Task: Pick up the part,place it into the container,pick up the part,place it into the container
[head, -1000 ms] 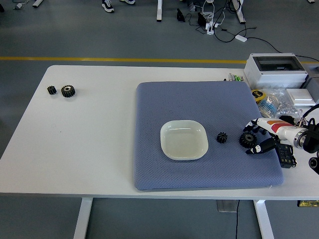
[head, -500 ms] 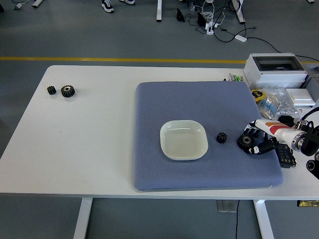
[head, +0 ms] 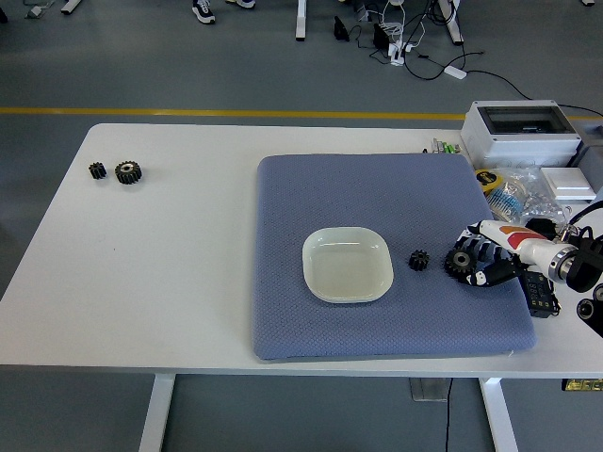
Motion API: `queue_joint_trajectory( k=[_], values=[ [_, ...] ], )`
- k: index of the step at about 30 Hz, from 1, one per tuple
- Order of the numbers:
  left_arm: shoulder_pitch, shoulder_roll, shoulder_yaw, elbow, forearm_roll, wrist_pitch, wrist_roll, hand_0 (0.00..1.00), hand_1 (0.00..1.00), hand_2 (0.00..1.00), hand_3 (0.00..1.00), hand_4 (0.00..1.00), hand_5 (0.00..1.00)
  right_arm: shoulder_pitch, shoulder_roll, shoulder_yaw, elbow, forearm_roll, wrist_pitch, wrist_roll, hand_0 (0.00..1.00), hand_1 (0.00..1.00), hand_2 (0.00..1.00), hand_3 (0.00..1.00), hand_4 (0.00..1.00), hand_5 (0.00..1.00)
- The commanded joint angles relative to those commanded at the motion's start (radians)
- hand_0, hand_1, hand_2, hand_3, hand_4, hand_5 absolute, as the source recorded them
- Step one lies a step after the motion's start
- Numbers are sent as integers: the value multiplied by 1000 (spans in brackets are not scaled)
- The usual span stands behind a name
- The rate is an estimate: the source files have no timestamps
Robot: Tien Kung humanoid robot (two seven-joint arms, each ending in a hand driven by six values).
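A large black gear [head: 461, 262] lies on the blue mat [head: 377, 198], right of the white square dish [head: 347, 265]. My right hand [head: 479, 261] comes in from the right edge with its fingers curled around this gear, which still rests on the mat. A smaller black gear [head: 419, 260] sits alone between the dish and the hand. The dish holds nothing. My left arm is out of view.
Two more black gears, a small one [head: 98, 170] and a bigger one [head: 128, 171], sit at the table's far left. A grey box [head: 521, 132], a white box [head: 568, 183] and assorted clutter [head: 513, 193] crowd the right rear corner. A black device [head: 539, 295] lies under my wrist.
My right hand's fingers went from spread beside the large gear to curled around it, and the hand shifted slightly left. The small gear and dish stayed put.
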Motion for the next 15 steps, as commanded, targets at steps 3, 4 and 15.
queue_joint_trajectory(
  k=[3, 4, 15],
  values=[
    [-2, 0, 0, 0, -2, -1, -1, 707, 683, 725, 608, 747, 695, 0, -4, 6, 3, 18, -1, 0, 328, 443, 504, 492, 734, 229],
    [-2, 0, 1, 0, -2, -1, -1, 707, 683, 725, 608, 747, 695, -1, -5, 9, 4, 24, -2, 1, 328, 443, 504, 492, 734, 229],
    [0, -1, -6, 0, 2, 0, 0, 707, 683, 725, 609, 747, 696, -4, -11, 51, 32, 43, -10, -3, 334, 442, 502, 493, 734, 229]
  ],
)
